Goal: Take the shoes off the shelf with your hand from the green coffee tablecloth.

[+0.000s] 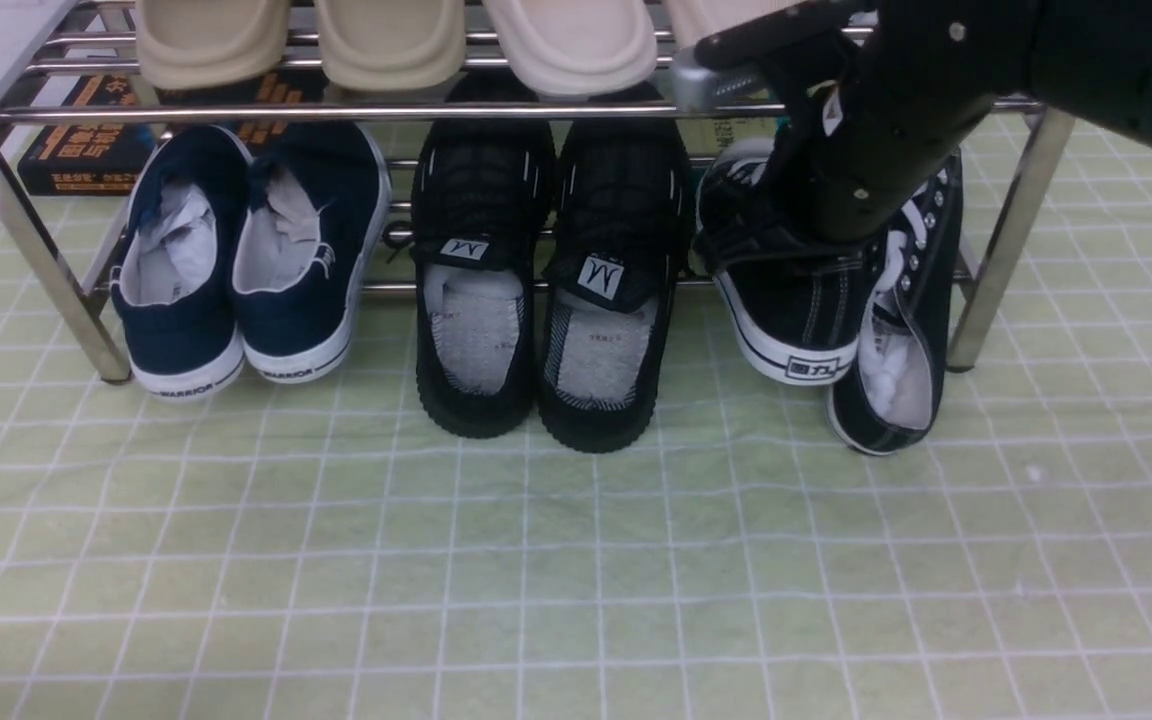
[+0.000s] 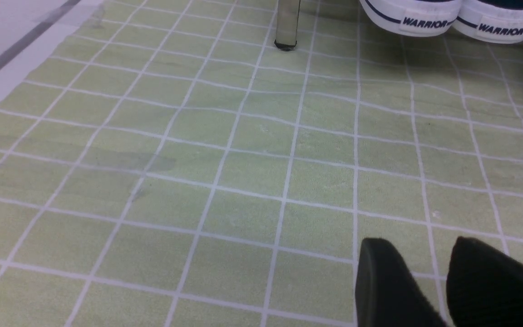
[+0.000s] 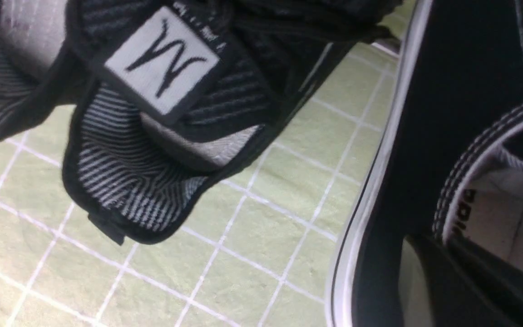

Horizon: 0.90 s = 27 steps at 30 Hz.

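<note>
Where the shoes sit: the black canvas shoes (image 1: 801, 315) are at the right end of the lower tier of the shelf (image 1: 236, 113), heels toward the near side.
Footing: the chrome shelf stands on the green tablecloth (image 1: 576, 560).
Left shoe of the pair: sole down, its white-striped heel overhanging the near rail.
Right shoe of the pair: sole down, lining exposed, its heel end overhanging the near rail just beside the right near leg.
Right hand (image 1: 856, 140): black, entering from the upper right and lying over the laced fronts of the pair; a silver part of its body is at the level of the upper near rail.
Grip of the right hand: the fingers are among the shoes, clamped on the collar of the left shoe of the pair.
Left gripper (image 2: 420, 247): low over bare cloth well in front of the shelf; its fingers are spread, cloth shows between them, and they carry nothing.
Neighbours, lower tier: black mesh sneakers (image 1: 551, 330) just left of the pair; navy slip-ons (image 1: 246, 270) marked WARRIOR at the left end.
Upper tier: beige slippers (image 1: 396, 40).
Far left: dark box (image 1: 76, 150) with orange lettering.
</note>
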{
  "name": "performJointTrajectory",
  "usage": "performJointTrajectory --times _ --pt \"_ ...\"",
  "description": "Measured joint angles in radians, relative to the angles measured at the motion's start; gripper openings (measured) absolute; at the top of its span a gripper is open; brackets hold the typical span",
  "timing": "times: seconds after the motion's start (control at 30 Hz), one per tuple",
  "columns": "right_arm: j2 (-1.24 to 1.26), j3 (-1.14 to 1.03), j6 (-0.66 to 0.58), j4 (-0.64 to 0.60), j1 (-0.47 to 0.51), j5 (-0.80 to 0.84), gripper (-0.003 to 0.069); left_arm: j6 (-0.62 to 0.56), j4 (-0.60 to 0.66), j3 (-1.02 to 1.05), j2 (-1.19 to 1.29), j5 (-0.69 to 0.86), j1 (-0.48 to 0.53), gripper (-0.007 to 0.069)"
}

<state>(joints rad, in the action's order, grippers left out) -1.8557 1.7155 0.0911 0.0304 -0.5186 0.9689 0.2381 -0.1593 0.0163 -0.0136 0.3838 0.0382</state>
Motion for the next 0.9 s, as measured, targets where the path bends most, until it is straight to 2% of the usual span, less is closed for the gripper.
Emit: performJointTrajectory --times 0.9 --pt "0.172 0.006 0.0 -0.042 0.0 0.154 0.0025 0.0 0.0 0.0 0.0 0.0 0.0 0.0242"
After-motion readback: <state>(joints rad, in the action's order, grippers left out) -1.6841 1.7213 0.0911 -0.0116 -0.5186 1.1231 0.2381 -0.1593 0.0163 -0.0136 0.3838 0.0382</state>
